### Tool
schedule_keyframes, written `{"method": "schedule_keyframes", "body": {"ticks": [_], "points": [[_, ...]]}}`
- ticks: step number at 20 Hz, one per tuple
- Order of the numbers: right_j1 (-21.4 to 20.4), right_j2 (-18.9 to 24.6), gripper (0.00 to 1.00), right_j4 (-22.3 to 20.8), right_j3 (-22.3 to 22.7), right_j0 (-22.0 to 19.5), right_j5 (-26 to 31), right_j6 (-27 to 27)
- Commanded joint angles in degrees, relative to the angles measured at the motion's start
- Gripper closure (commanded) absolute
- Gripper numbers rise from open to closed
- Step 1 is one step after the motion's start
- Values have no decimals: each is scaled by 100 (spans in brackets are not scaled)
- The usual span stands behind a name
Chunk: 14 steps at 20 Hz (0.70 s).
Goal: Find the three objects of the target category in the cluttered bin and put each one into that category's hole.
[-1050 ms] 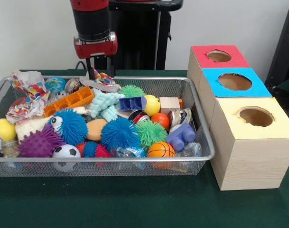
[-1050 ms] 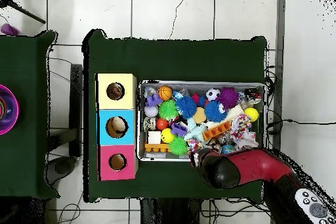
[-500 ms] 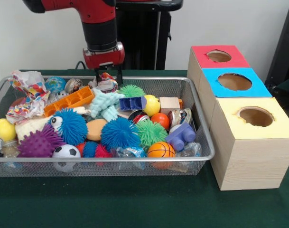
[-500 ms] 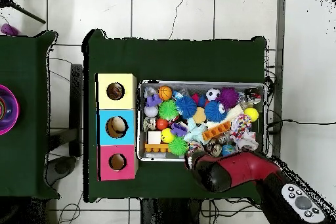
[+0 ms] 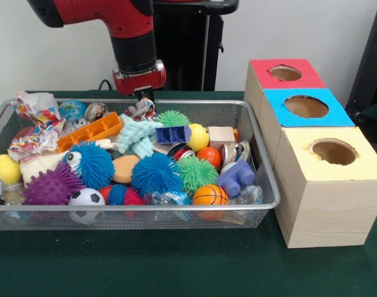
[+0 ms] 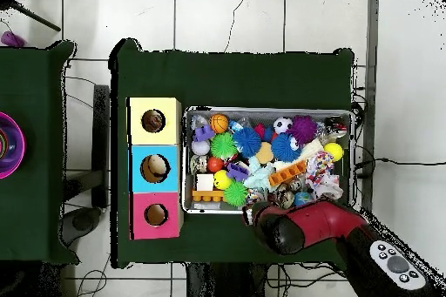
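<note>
low at the wire bin's (image 5: 256, 151) far rim, gripper (image 5: 142, 103) clamped on a crumpled wrapper (image 5: 141, 110); beside stand 3 boxes: red (image 5: 286, 74), blue (image 5: 307, 107), yellow (image 5: 334, 154).

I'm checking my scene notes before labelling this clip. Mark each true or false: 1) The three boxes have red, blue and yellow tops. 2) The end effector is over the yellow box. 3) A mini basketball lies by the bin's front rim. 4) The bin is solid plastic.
1) True: red box, blue box, yellow box.
2) False: the end effector is at the wire bin's far rim, well away from the boxes.
3) True: the mini basketball sits there.
4) False: it is wire mesh.
</note>
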Motion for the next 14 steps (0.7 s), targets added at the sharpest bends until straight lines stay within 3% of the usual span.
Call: {"method": "schedule_keyframes", "body": {"ticks": [1,6,8,14], "points": [[64,-234,100,-291,-450,173,-381,235],[-51,-204,100,-195,-380,205,-385,229],[-297,-58,100,-11,-232,201,-264,152],[-2038,764,100,1420,733,134,599,-140]]}}
